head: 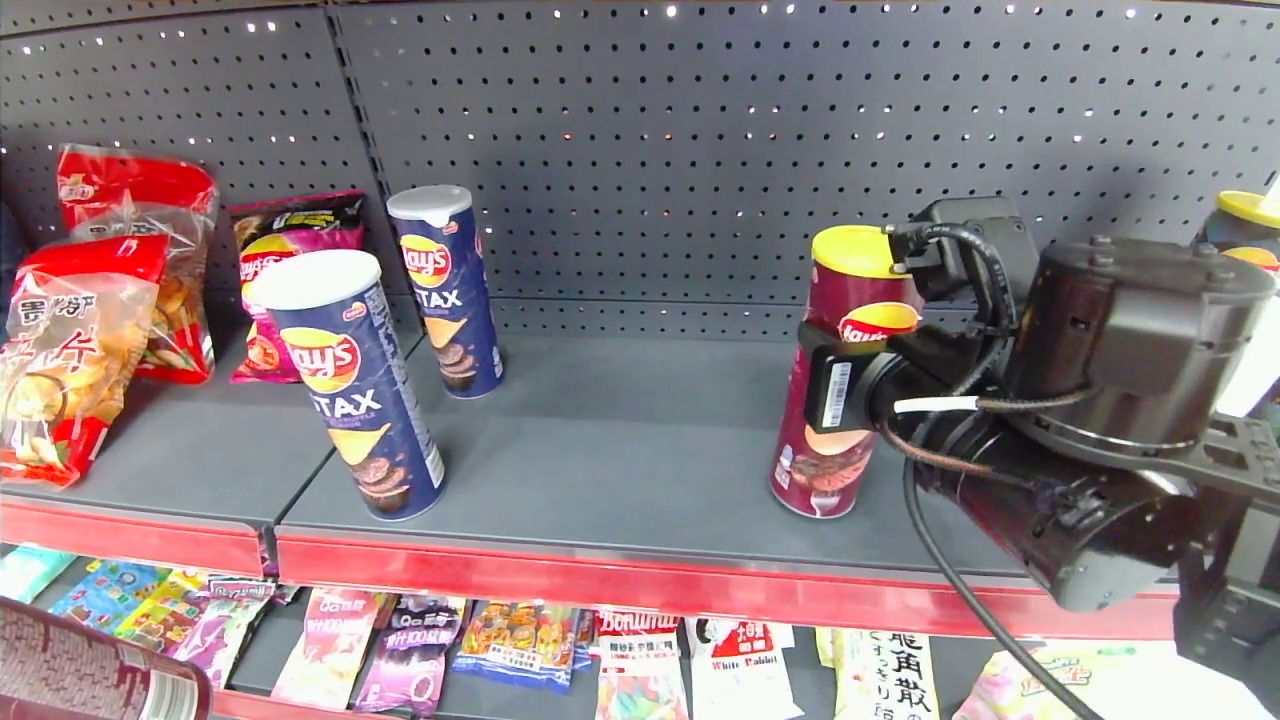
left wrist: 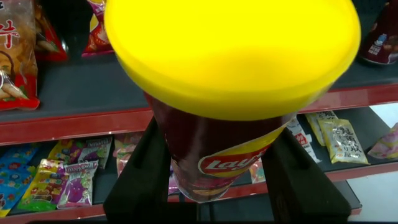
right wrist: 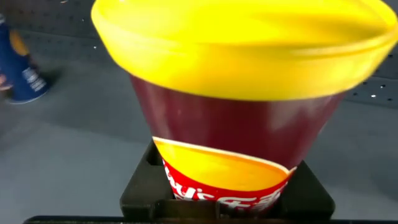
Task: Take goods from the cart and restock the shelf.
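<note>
A maroon chip can with a yellow lid (head: pixel 845 300) stands near the right of the grey shelf (head: pixel 620 450), leaning slightly. My right gripper (head: pixel 845 385) is shut on its middle from the right; the right wrist view shows the same can (right wrist: pixel 236 130) between the black fingers (right wrist: pixel 140 193). My left gripper (left wrist: pixel 217 180) is shut on a second maroon can with a yellow lid (left wrist: pixel 230 56), held in front of and below the shelf's red edge (left wrist: pixel 74 124). A part of that can (head: pixel 90 670) shows at the head view's lower left corner.
Two blue chip cans (head: pixel 350 380) (head: pixel 445 290) stand on the shelf's left half, with snack bags (head: pixel 70 350) (head: pixel 290 280) farther left. Another yellow-lidded can (head: pixel 1245 225) is at the far right. Candy bags (head: pixel 520 640) fill the lower shelf. Bare shelf lies between the blue cans and the maroon one.
</note>
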